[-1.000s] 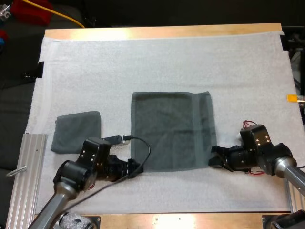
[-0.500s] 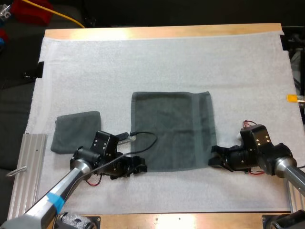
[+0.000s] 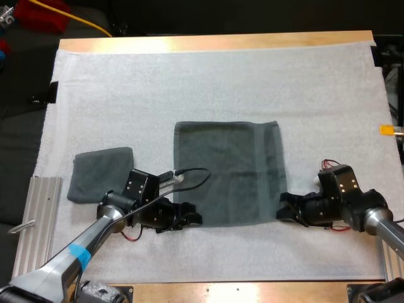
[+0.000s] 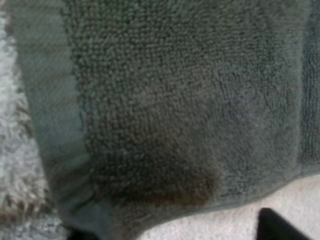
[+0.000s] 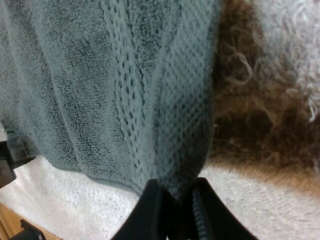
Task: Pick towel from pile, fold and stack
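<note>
robotics lab bench, wooden table point(image 3: 214, 42), white mat point(image 3: 189, 82), aluminium rail point(image 3: 38, 218) alongside

towel point(image 5: 90, 85) corner: hidden between right tool point(image 5: 176, 194) fingers | left tool point(image 3: 191, 218) fingertips point(image 4: 282, 226): cropped

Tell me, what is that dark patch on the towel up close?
Left wrist view: a shadow on the spread towel near its corner, probably cast by the left claw. Right wrist view: brownish shade on the white mat beside the towel's edge.
</note>
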Available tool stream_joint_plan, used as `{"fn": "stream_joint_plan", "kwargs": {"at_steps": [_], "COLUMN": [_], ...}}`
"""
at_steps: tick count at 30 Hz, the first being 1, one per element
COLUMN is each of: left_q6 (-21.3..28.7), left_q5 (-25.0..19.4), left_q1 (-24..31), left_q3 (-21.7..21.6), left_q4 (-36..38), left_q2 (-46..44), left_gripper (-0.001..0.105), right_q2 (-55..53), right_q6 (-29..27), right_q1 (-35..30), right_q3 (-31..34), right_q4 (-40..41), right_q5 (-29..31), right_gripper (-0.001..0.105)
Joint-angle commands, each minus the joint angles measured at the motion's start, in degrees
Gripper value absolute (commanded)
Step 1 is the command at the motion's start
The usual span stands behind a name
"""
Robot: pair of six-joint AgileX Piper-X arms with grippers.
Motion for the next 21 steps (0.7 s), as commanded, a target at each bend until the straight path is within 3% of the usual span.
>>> {"fn": "stream_joint_plan", "kwargs": {"at_steps": [1, 2, 4, 6, 13, 21], "left_q6": [-0.1, -0.1, -0.1, 0.2, 6.2, 6.1], "left_q5": [-0.1, -0.1, -0.1, -0.2, -0.2, -2.0], "left_q1": [-0.2, -0.2, -0.2, -0.2, -1.1, -8.5], "left_q3": [0.4, 0.4, 0.4, 0.4, 0.1, 0.1], "left_q4": [-0.3, -0.3, 0.4, 1.3, 9.1, 14.6], "left_q2": [0.5, 0.5, 0.5, 0.3, -5.0, -13.8], "left_gripper": [0.038, 0.032, 0.012, 0.0, 0.0, 0.0], "right_q2": [-0.4, -0.4, -0.4, -1.0, -8.5, -16.1], "right_q6": [-0.6, -0.6, -0.6, -0.6, -2.7, -4.0], "right_q1": [-0.4, -0.4, -0.4, -0.4, -0.3, 5.5], "right_q3": [-0.1, -0.1, -0.1, -0.1, -0.2, -0.2], "right_q4": [-0.1, -0.1, -0.1, 0.2, 5.4, 13.6], "right_q5": [-0.9, -0.9, -0.9, -1.1, -0.9, -0.6], "right_gripper": [0.0, 0.0, 0.0, 0.0, 0.0, 0.0]}}
